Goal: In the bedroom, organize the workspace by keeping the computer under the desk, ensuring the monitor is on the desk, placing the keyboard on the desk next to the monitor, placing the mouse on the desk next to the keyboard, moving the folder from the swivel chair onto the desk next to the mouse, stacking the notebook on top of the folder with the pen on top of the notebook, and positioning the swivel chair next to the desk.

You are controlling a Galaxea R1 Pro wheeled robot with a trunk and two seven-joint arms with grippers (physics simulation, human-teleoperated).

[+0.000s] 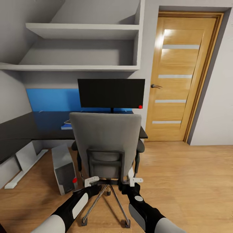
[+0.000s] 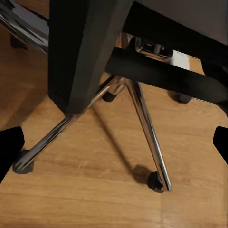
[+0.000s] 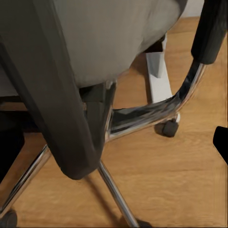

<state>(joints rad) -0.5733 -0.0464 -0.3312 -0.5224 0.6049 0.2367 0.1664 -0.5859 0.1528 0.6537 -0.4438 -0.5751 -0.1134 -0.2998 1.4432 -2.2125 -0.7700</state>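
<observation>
The grey swivel chair (image 1: 106, 142) stands with its back to me in front of the black desk (image 1: 19, 129). Behind the chair, on the desk, stands the monitor (image 1: 111, 94). The computer (image 1: 64, 168) sits on the floor at the desk's edge, left of the chair. A bright blue flat folder (image 1: 66, 127) peeks out left of the chair back, level with the desk top; a pale thing lies by it. My left gripper (image 1: 92, 182) (image 2: 114, 142) and right gripper (image 1: 135, 181) (image 3: 114, 142) are open, low behind the chair's black back frame (image 2: 80, 52), above its chrome base (image 2: 147, 133).
White wall shelves (image 1: 84, 48) hang above the desk. An oak door (image 1: 181, 77) is shut at the right. Wood floor (image 1: 187, 181) opens to the right of the chair. The desk's white leg (image 1: 26, 168) runs along the floor at left.
</observation>
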